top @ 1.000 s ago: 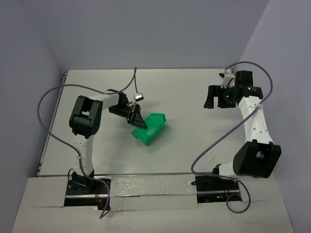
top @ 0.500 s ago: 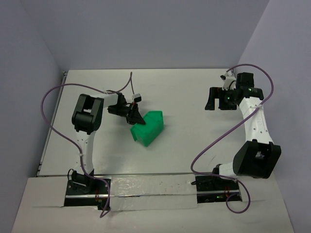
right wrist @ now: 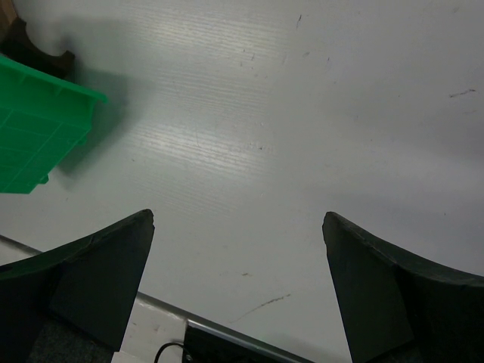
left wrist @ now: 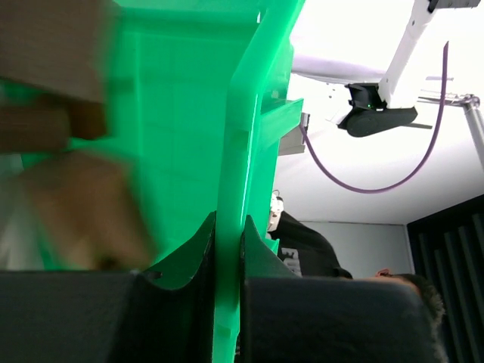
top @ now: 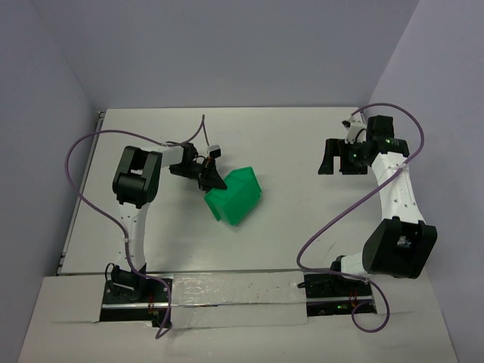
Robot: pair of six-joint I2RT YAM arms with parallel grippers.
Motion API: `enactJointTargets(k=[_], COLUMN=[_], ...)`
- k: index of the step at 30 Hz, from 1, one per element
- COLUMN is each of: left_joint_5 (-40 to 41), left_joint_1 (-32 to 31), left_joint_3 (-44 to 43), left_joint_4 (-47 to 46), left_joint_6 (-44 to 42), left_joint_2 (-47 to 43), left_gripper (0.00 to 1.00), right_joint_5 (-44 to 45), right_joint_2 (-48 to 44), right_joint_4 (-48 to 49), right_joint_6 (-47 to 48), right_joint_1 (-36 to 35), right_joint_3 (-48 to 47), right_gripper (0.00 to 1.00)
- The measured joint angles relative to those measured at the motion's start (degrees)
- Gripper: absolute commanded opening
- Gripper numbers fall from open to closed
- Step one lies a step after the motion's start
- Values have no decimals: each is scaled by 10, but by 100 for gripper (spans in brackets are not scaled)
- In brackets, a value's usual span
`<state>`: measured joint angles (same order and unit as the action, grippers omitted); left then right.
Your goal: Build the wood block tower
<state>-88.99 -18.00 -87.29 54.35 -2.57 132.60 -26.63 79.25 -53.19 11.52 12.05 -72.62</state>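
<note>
My left gripper [top: 212, 181] is shut on the side wall of the green plastic bin [top: 234, 197], which is tipped up on the table's middle. In the left wrist view both black fingers pinch the thin green wall [left wrist: 242, 144], with my left gripper [left wrist: 228, 227] closed around it. Blurred tan and brown wooden blocks [left wrist: 72, 189] show inside the bin at the left. No stacked wood block tower is in view. My right gripper [top: 337, 160] hangs open over bare table at the back right. In its wrist view my right gripper [right wrist: 238, 227] has nothing between its fingers.
The white table [top: 302, 219] ends at grey walls behind and to both sides. A corner of the green bin [right wrist: 34, 128] shows at the left of the right wrist view. A metal strip [right wrist: 227, 333] marks the table edge there.
The left wrist has rolled and the green bin has tipped further up and shifted slightly right. The right arm has hardly moved.
</note>
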Motion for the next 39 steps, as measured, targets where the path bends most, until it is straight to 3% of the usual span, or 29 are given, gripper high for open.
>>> enactJointTargets(k=[15, 25, 33, 39], left_joint_5=[0, 1, 40, 47], left_joint_1=[-4, -67, -132, -142], left_joint_3=[8, 1, -89, -147], left_joint_4=[-26, 10, 41, 49], left_joint_6=[62, 46, 15, -3], left_joint_2=[-6, -13, -13, -26], left_gripper=[0, 0, 0, 0], right_joint_5=[0, 0, 0, 0], right_joint_2=[-2, -2, -7, -7], right_joint_4=[0, 0, 0, 1], right_joint_6=[-1, -1, -3, -6], right_joint_1=[0, 0, 0, 0], right_joint_3=[0, 1, 21, 21], right_gripper=[100, 100, 100, 100])
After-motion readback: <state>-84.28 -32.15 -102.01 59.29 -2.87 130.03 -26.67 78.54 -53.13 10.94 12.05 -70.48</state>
